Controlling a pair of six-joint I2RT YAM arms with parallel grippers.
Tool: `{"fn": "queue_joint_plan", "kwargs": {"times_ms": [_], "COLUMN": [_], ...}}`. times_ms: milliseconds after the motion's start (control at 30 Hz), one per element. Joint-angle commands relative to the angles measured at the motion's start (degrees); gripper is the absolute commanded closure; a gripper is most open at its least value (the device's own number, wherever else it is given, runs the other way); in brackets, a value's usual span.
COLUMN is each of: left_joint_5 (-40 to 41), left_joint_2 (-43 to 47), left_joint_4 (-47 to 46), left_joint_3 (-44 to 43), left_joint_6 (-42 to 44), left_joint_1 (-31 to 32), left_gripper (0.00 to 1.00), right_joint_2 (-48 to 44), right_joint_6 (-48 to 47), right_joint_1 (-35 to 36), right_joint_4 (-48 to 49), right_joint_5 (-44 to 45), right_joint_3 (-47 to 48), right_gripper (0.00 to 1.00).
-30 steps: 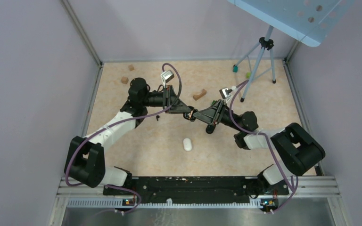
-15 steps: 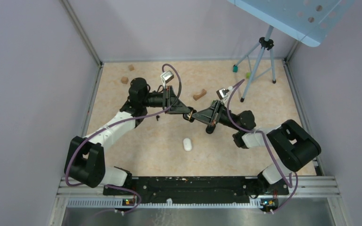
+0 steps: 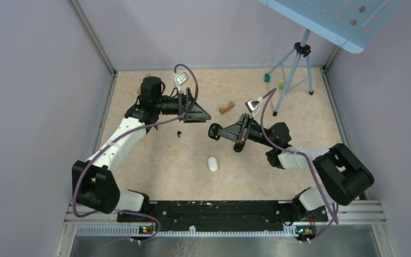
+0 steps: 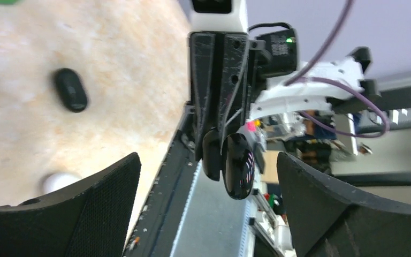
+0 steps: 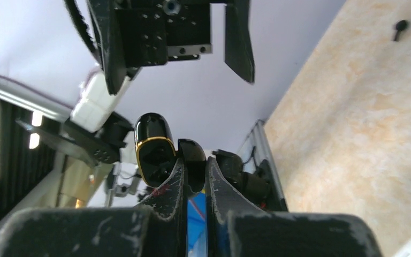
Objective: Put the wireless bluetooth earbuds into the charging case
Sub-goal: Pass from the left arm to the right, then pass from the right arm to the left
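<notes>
From above, the left gripper gapes open near the right gripper, clamped on the black charging case over the table. The left wrist view frames the case beyond spread fingers; the right wrist shows its gold rim.

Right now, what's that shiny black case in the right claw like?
The case is small, rounded and glossy black, seemingly plastic, with a thin gold band around it. The right gripper is shut on one side of it, holding it in the air above the table; nothing else touches it.
</notes>
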State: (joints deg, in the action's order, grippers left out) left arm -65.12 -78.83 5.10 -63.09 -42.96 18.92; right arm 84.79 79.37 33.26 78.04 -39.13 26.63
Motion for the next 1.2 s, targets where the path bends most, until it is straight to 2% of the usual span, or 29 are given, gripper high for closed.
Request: {"fn": "queue_joint_plan", "kwargs": {"times_ms": [0,100,200,367,567,800,1000,1167], "left_joint_5": [4.6,14.1,21.3,26.0,27.5,31.8,37.5,38.6], "left_joint_2": [3.4,5.5,7.1,8.6,8.8,4.9,1.1,0.0], "left_joint_4": [14.8,21.5,24.5,24.4,19.1,14.3,14.7,11.5], "left_joint_3": [-5.6,-9.4,-11.2,-9.0,-3.9,-1.5,-1.7,0.4], "left_joint_6": [13.3,19.1,22.6,22.9,18.7,14.4,12.2,8.8], "left_joint_1": [-3.9,-3.7,-2.8,0.5,5.7,11.7,15.1,16.7], "left_gripper": [0.01,0.01,0.01,0.01,0.01,0.02,0.1,0.17], "right_joint_2": [-7.3,-11.1,-12.9,-13.0,-12.9,-12.5,-13.3,-13.5], "right_joint_6": [-12.2,-22.5,-28.4,-31.5,-31.7,-31.8,-31.8,-31.8], "right_joint_1": [0.3,0.4,0.4,0.4,0.4,0.4,0.4,0.4], "right_joint_4": [-26.3,-49.1,-67.8,-82.4,-87.3,-90.4,-91.3,-91.3], "right_joint_5": [0.8,5.2,11.6,15.8,17.3,17.5,17.4,17.1], "right_joint_3": [6.5,11.9,17.6,23.5,25.8,27.2,27.2,26.7], "right_gripper": [1.0,1.0,1.0,1.0,1.0,1.0,1.0,1.0]}}
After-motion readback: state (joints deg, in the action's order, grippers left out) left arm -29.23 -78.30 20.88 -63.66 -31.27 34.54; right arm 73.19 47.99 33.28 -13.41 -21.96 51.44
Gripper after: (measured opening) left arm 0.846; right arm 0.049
